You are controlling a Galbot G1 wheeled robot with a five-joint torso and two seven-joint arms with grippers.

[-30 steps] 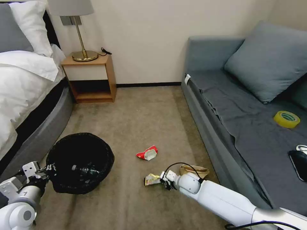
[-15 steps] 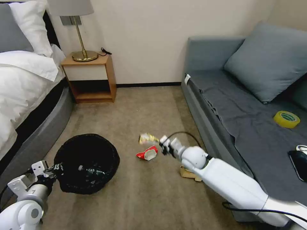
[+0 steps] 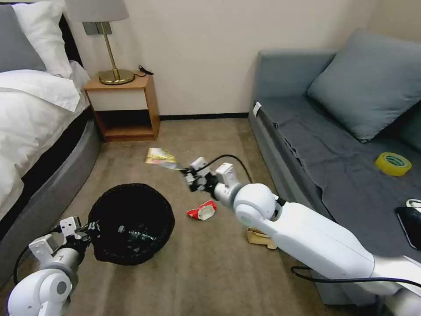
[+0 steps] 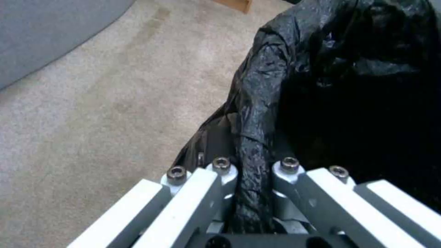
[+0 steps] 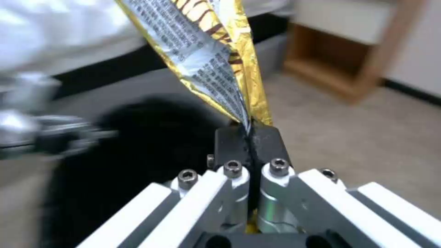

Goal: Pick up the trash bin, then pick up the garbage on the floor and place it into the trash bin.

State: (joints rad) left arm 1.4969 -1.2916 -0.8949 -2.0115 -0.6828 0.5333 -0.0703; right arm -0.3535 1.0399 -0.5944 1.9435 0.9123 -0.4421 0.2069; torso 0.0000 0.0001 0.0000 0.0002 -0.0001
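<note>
1. Two grippers in use. My right gripper is clamped tight on one end of the yellow-gold snack wrapper, holding it in the air beyond the far rim of the trash bin, toward the nightstand.
2. Wrapper writing: in the right wrist view the wrapper shows a silver panel of small dense print and brown stripes on gold; too small to read, no brand legible.
3. My left gripper is closed on the bin's near rim, with the glossy black liner bag pinched between the fingers.
4. Bin contents: a clear plastic bottle lies inside; label unreadable.
5. Floor: beige carpet. The red-and-white packet lies on it just right of the bin. The brown paper piece lies near the sofa base, partly hidden behind my right arm.
6. Room: grey sofa on the right with a cushion, a yellow tape roll and a black phone on the seat. Bed on the left; brass lamp on the nightstand against the cream wall.
</note>
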